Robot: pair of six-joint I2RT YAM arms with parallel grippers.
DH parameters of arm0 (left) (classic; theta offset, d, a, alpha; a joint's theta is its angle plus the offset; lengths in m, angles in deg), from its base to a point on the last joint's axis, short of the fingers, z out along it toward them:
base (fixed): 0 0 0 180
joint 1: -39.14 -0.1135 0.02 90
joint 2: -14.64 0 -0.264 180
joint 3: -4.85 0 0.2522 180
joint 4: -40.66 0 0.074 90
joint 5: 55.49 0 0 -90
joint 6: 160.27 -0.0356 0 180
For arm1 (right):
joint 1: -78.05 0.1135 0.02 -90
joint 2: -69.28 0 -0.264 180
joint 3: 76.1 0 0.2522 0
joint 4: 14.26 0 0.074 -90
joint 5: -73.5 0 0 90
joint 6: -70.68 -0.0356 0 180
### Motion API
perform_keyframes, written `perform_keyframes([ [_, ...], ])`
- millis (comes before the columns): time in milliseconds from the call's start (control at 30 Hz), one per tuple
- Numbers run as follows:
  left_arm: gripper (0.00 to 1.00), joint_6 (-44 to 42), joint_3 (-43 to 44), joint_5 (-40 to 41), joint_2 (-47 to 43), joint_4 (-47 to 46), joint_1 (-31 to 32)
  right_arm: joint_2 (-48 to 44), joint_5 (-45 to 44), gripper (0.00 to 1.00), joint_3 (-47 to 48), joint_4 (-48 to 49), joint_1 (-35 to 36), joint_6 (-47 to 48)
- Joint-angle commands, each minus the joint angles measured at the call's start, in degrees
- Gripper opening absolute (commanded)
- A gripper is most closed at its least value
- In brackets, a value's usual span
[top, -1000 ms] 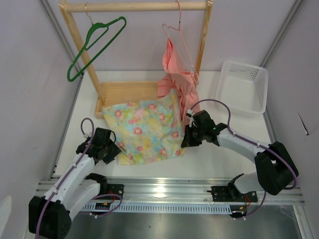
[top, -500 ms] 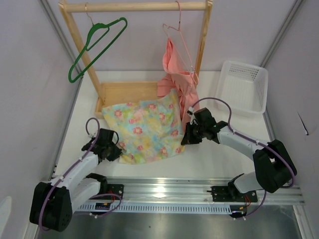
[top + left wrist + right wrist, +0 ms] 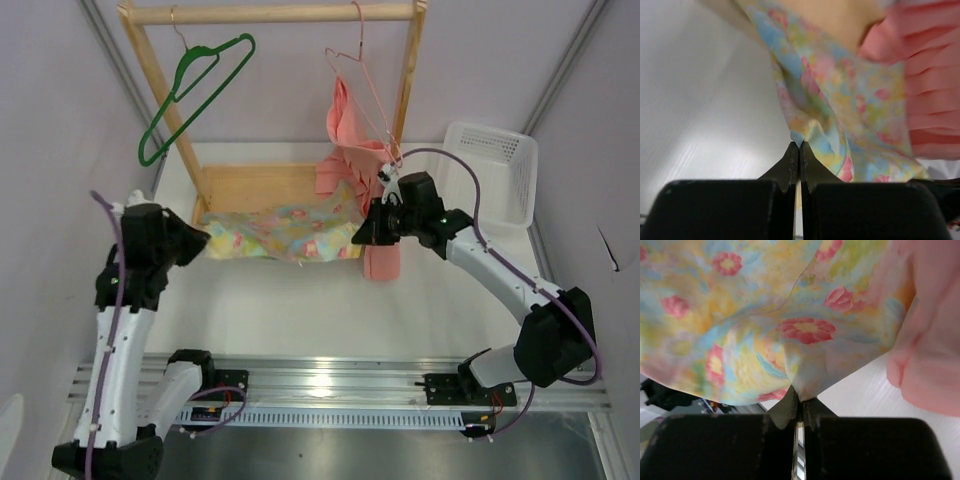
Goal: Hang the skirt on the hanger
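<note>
the wooden rack stands at the back. the skirt hangs stretched before its base, the hanger high up left. left gripper and right gripper each pinch an edge; such thin bites could slip, dropping it.

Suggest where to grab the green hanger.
Probably the long straight bar of the hanger, left gripper coming from the front: it hangs tilted at the left end of the rod, bar bare. Free that gripper first: it and the right gripper hold the skirt.
</note>
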Motion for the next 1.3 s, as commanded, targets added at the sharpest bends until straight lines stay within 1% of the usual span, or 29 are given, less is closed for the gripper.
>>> perform_keyframes([
  [0,0.00,-5.0,12.3,-2.2,-0.8,7.5,-2.6,-4.1,3.1,0.03,6.8,0.4,-0.5,-0.8],
  [33,0.00,-4.6,13.8,-2.8,-0.5,7.3,-2.6,-4.3,3.2,0.04,9.6,0.4,-0.6,-1.2],
  [100,0.00,-3.4,19.2,-3.7,0.8,6.7,-2.6,-4.5,4.6,0.04,12.2,0.3,-1.7,-1.8],
  [133,0.00,-3.1,20.4,-4.5,1.3,5.8,-2.6,-4.6,5.2,0.04,14.2,0.4,-2.1,-2.8],
  [167,0.00,-2.7,21.3,-4.9,2.0,5.2,-2.6,-4.6,5.8,0.06,15.0,0.9,-2.6,-3.2],
  [200,0.00,-2.3,24.3,-5.5,2.7,4.8,-2.6,-4.7,7.8,0.06,15.5,1.4,-3.4,-3.8],
  [267,0.00,-2.2,25.9,-7.6,4.8,3.5,-2.6,-5.1,9.6,0.08,16.1,3.8,-4.1,-6.4],
  [300,0.00,-2.7,28.8,-8.6,5.6,3.2,-2.6,-5.3,11.4,0.08,16.0,4.7,-4.4,-7.2],
  [333,0.00,-2.9,30.0,-9.6,7.0,3.2,-2.6,-5.5,12.3,0.06,16.2,5.2,-4.5,-8.0],
  [367,0.00,-3.1,30.9,-9.5,7.7,4.0,-2.6,-5.8,12.8,0.06,16.4,5.9,-4.6,-9.0],
  [400,0.00,-3.5,34.4,-9.0,8.0,4.4,-2.6,-6.2,13.1,0.06,16.5,6.3,-4.6,-9.3],
  [533,0.00,-3.9,39.0,-5.8,9.5,5.9,-2.6,-8.1,12.6,0.06,16.4,8.9,-4.8,-11.3],
  [633,0.00,-3.0,38.9,-5.3,11.3,3.8,-2.6,-7.8,12.9,0.03,15.2,14.3,-4.8,-15.5],
  [667,0.00,-2.7,38.4,-5.1,12.2,3.0,-2.6,-7.6,12.7,0.01,14.7,17.9,-4.7,-17.0],
  [700,0.00,-2.2,37.6,-4.1,12.8,1.6,-2.6,-7.6,12.3,0.00,13.0,20.2,-4.7,-19.6],
  [733,0.00,-2.1,37.6,-3.8,13.4,1.4,-2.6,-7.9,11.6,0.00,11.9,22.1,-4.6,-20.7],
  [767,0.00,-2.0,38.4,-3.4,14.4,1.4,-4.2,-9.3,9.4,0.00,10.4,26.5,-3.5,-21.6],
  [800,0.00,-1.9,38.6,-2.7,14.7,1.2,-4.2,-10.1,8.5,0.00,8.1,27.6,-2.8,-21.9],
  [867,0.00,-1.7,38.9,-2.9,14.9,-0.1,-4.4,-12.0,4.5,0.00,6.1,27.7,-0.5,-21.1],
  [1000,0.00,-1.6,37.9,-4.3,15.0,-0.2,-4.4,-15.3,1.0,0.00,0.1,27.0,2.4,-21.1],
  [1033,0.00,-1.6,37.6,-4.5,14.2,-0.2,-4.4,-15.9,0.9,0.00,-3.0,27.5,2.7,-21.8],
  [1167,0.00,-2.0,32.6,-5.7,10.6,-1.2,-4.4,-19.2,-1.4,0.00,-7.7,26.7,4.8,-22.6],
  [1267,0.00,-2.3,31.7,-7.0,8.5,-0.7,-4.4,-22.7,-3.9,0.00,-6.4,23.1,7.1,-20.0],
])
